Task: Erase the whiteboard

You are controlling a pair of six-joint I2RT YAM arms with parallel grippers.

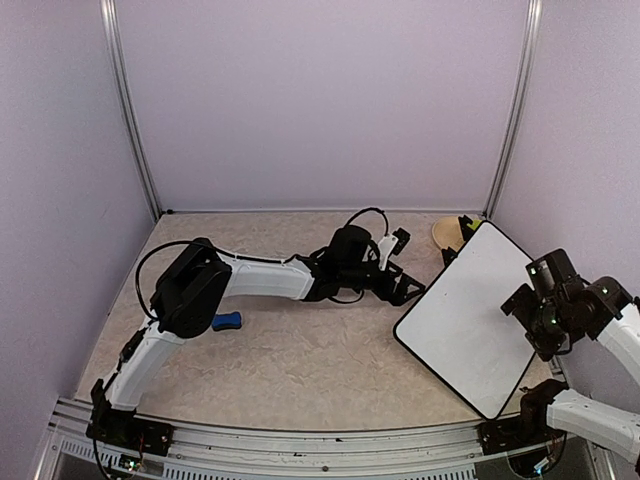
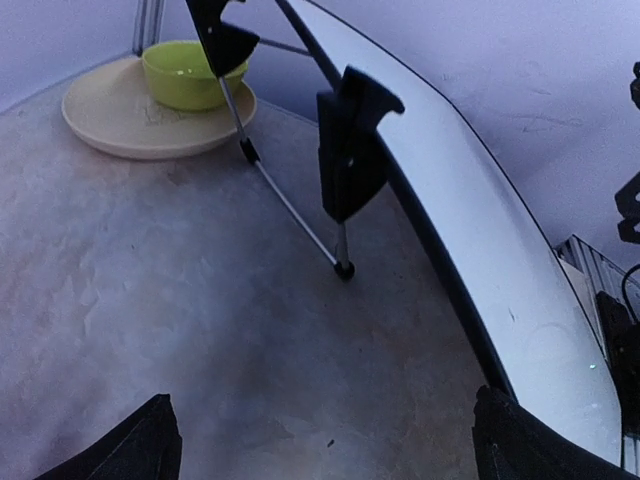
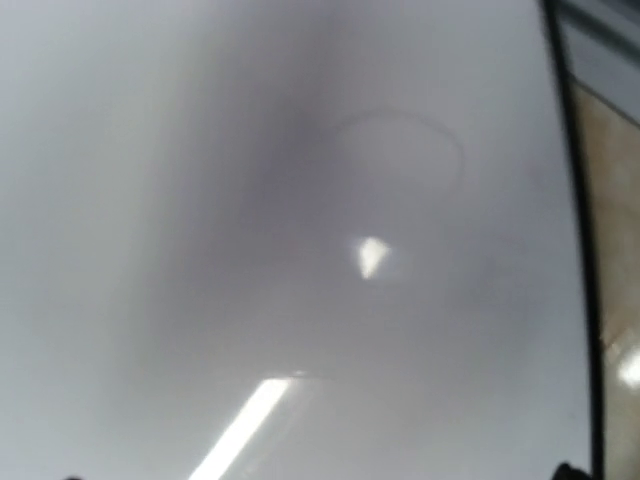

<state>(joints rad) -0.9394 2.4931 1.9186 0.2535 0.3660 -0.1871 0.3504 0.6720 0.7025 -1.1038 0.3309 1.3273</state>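
1. The left jaws stand spread wide with nothing between them; in the left wrist view one dark fingertip [image 2: 150, 445] sits in each lower corner, with bare surface [image 2: 200, 300] between.
2. The left jaws hang low, just beside the left edge of the whiteboard [image 1: 465, 320], apart from it.
3. The right jaws are spread as well, holding nothing; only the fingertips' very ends [image 3: 566, 471] show at the bottom of the right wrist view.
4. The right jaws face the whiteboard [image 3: 300, 250] closely, so its glossy white face fills that view, with glare streaks and a faint ring-shaped mark.
5. The whiteboard [image 2: 520, 290] stands tilted on the right part of the surface, propped on a thin silver metal stand [image 2: 290, 200] whose clip grips its frame.
6. Behind the board, at the far right, a tan plate [image 2: 110, 125] carries a green bowl [image 2: 185, 75].
7. A small blue eraser [image 1: 227, 321] lies on the surface [image 1: 300, 370] well to the left, beside the left arm [image 1: 260, 278].
8. The right arm [image 1: 600, 330] rises at the right edge.
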